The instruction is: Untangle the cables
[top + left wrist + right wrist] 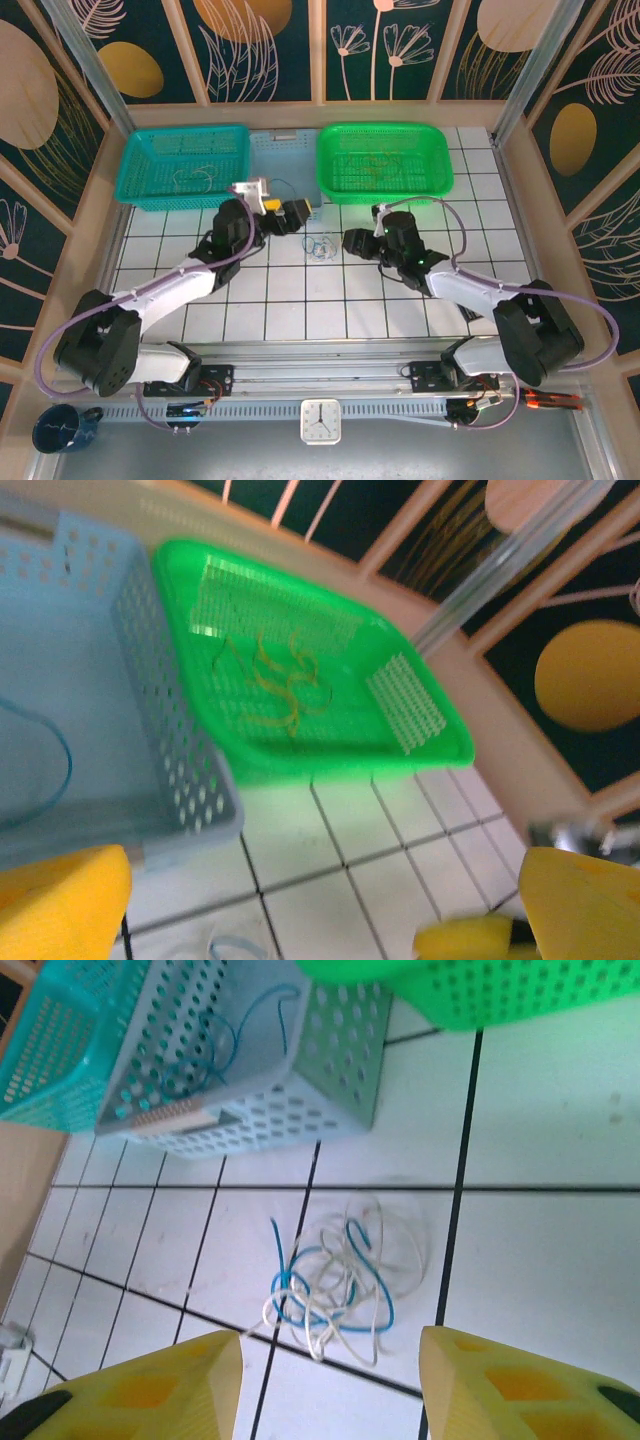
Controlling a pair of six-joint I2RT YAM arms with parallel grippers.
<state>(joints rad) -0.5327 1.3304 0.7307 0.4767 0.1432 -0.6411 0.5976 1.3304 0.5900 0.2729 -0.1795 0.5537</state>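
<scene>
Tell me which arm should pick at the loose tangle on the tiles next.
Right, most likely. The right gripper is open, with the cable tangle lying just ahead of its fingertips. The left gripper, also open, faces the green basket, with the tangle barely at its view's lower edge.

- The left arm (170, 290) has white shells between black joint housings, with a thin purple cable (215, 268) trailing behind the gripper.
- The left gripper (298, 212) has a black body, yellow fingers (60, 905) and a white part behind them.
- The right arm (470, 290) has matching white and black links, with a purple cable arching behind its gripper.
- The right gripper (330, 1335) has broad yellow fingers with shallow square recesses and black bases.
</scene>
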